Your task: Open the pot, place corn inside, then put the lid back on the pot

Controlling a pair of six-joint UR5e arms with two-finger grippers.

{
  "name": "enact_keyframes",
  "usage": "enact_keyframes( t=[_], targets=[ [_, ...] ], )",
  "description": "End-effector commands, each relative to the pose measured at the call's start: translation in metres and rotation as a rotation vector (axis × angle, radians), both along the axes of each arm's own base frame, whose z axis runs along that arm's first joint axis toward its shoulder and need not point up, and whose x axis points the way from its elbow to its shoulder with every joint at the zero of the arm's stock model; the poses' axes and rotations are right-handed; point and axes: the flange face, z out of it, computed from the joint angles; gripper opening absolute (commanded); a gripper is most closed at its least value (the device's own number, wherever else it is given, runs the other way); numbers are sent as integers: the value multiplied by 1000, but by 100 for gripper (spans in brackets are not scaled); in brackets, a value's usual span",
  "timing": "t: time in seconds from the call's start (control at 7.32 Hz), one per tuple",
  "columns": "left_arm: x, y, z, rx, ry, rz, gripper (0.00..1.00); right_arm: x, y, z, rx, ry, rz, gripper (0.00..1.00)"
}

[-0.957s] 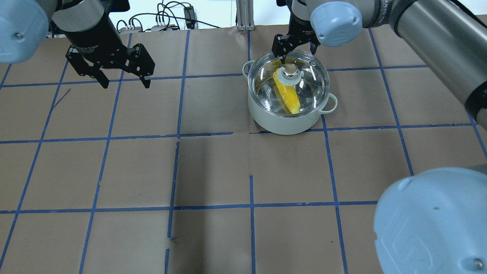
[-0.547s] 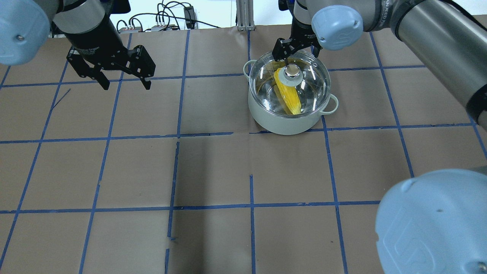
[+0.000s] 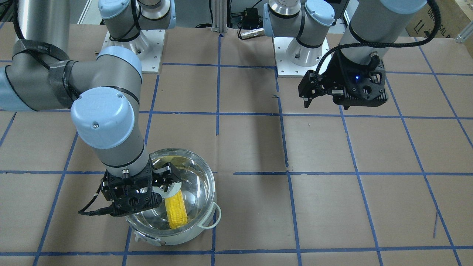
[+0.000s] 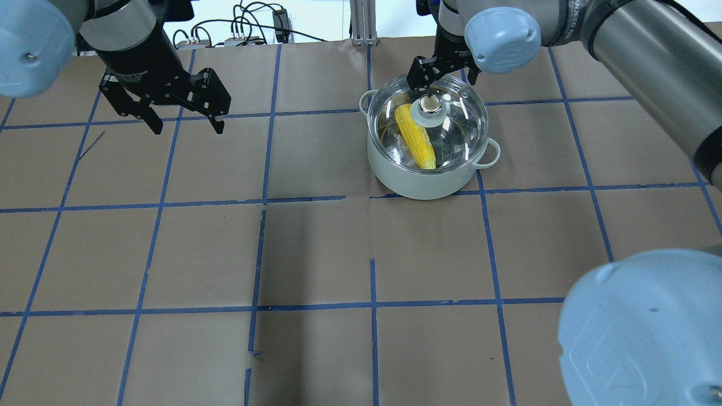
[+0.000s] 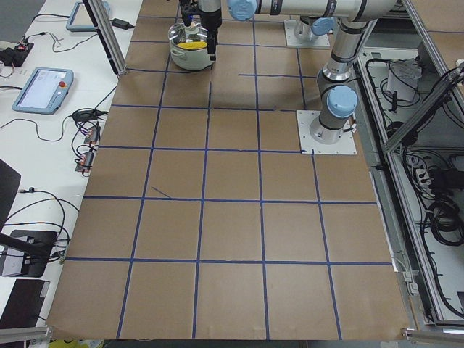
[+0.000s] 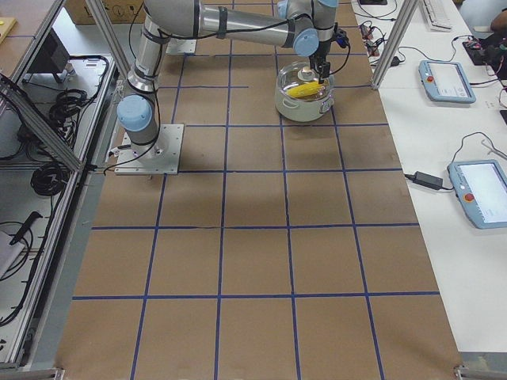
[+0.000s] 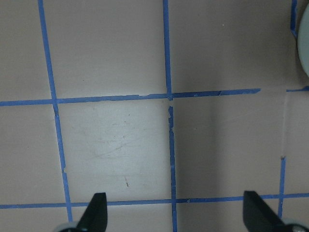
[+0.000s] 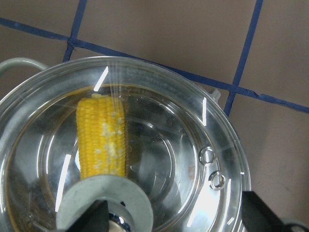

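One pale-green steel pot (image 4: 420, 183) stands at about 1 o'clock on the surface (image 4: 316, 254). Its one clear glass lid (image 4: 458, 121) is seated on the rim, and one yellow corn (image 4: 414, 135) lies inside from 11 to 5 o'clock. The right hand (image 8: 176, 212) is spread wide at the lid's knob (image 4: 430, 103), gripping nothing. The left hand (image 4: 186, 115), at 10 o'clock, gapes empty.

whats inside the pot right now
The corn lies inside the pot, seen through the clear glass lid resting on it. In the right wrist view the lid's grey collar covers one end of the corn; the pot floor under the corn is hidden.
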Motion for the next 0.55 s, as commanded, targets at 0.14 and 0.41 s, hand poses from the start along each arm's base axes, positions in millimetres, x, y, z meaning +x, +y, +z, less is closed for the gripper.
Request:
enact_keyframes(
  t=[0.14, 0.41],
  targets=[
    [0, 1, 1, -1, -1, 1, 100, 6, -10, 20, -45, -14, 5, 100],
    [0, 0, 0, -1, -1, -4, 100, 8, -7, 10, -25, -16, 8, 97]
  ],
)
